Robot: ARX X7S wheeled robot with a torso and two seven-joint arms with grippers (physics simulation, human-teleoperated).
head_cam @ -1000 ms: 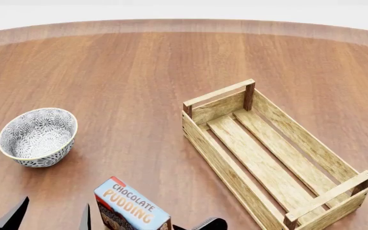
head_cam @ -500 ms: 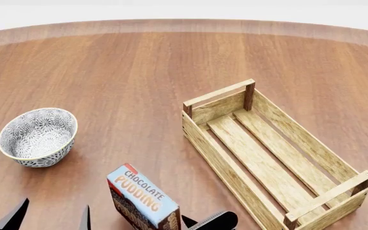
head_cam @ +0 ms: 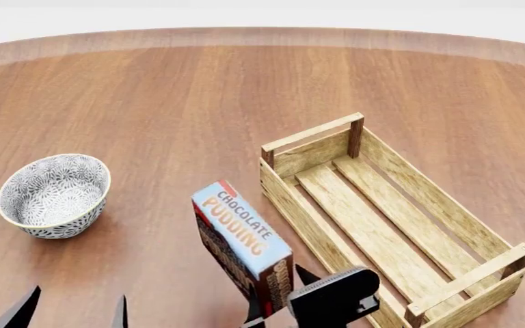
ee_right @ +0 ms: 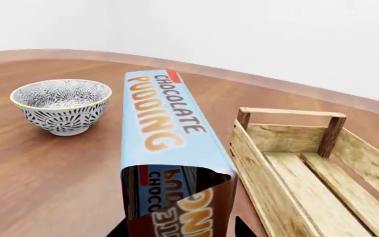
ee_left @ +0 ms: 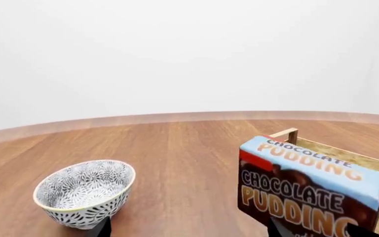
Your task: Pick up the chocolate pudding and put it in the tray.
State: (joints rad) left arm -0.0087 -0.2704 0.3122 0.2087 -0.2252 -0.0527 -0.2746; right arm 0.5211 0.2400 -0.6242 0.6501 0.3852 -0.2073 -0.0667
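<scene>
Now, R gripper (head_cam: 276, 304): clamped on pudding (head_cam: 241, 234), lifted.
Tray (head_cam: 292, 202): just right of pudding.
L gripper (head_cam: 71, 311): open, empty.

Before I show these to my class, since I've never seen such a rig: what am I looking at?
It is a simulated two-armed robot at a wooden table. One picture looks down from its head; the other two come from cameras near each arm's tool. On the table stand a patterned bowl and a slatted wooden tray. The right tool holds a chocolate pudding carton beside the tray, not yet inside it. The left tool is open and holds nothing.
</scene>
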